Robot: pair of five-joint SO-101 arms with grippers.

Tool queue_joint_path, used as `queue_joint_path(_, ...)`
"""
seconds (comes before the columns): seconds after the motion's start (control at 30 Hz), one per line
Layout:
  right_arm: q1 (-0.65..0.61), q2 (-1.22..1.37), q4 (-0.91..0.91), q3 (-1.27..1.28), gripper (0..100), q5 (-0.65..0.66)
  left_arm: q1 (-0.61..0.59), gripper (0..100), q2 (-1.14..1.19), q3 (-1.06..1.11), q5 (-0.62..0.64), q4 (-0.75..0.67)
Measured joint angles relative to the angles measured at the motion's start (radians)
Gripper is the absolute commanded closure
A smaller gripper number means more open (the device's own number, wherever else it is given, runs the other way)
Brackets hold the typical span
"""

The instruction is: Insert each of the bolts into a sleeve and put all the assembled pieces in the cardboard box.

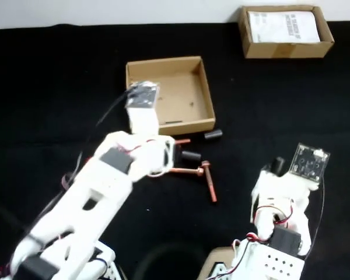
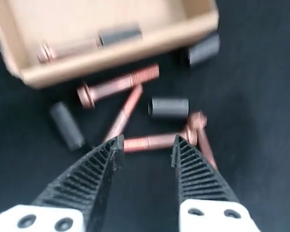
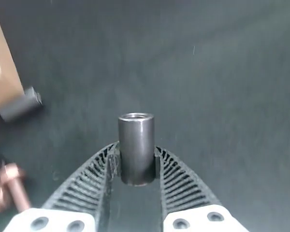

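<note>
My left gripper (image 2: 148, 145) hangs open well above the black table, its fingertips on either side of the threaded end of a copper bolt (image 2: 154, 141). Several more copper bolts lie around it, one (image 2: 118, 84) close to the box wall. Three loose dark sleeves lie nearby: one (image 2: 169, 107) beside the bolts, one (image 2: 203, 48) at the box corner, one (image 2: 66, 125) apart. The open cardboard box (image 1: 207, 93) holds one bolt in a sleeve (image 2: 87, 43). My right gripper (image 3: 135, 152) is shut on an upright dark sleeve (image 3: 135, 145), raised at the table's right (image 1: 277, 165).
A second cardboard box (image 1: 283, 49) with a printed sheet on top stands at the back right. A loose sleeve (image 3: 19, 107) and a bolt head (image 3: 9, 183) lie off to one side of my right gripper. Bare black table lies right of the bolts.
</note>
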Motion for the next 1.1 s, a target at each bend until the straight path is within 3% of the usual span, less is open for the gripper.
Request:
queue_joint_path(0.2, -0.020, 0.000, 0.100, 0.000, 99.2, 0.110, 0.068, 83, 0.249, -0.305, 0.021, 0.359)
queue_joint_path(0.43, 0.058, 0.000, 0.074, 0.000, 99.2, 0.143, 0.221, 83, 0.456, -0.575, 0.190, 0.585)
queue_joint_path(0.7, 0.098, 0.000, 0.068, 0.000, 99.2, 0.143, 0.393, 83, 0.683, -0.703, 0.296, 0.620)
queue_joint_path(1.1, 0.133, 0.000, 0.114, 0.000, 99.2, 0.143, 0.371, 83, 0.991, -0.982, 0.336, 0.525)
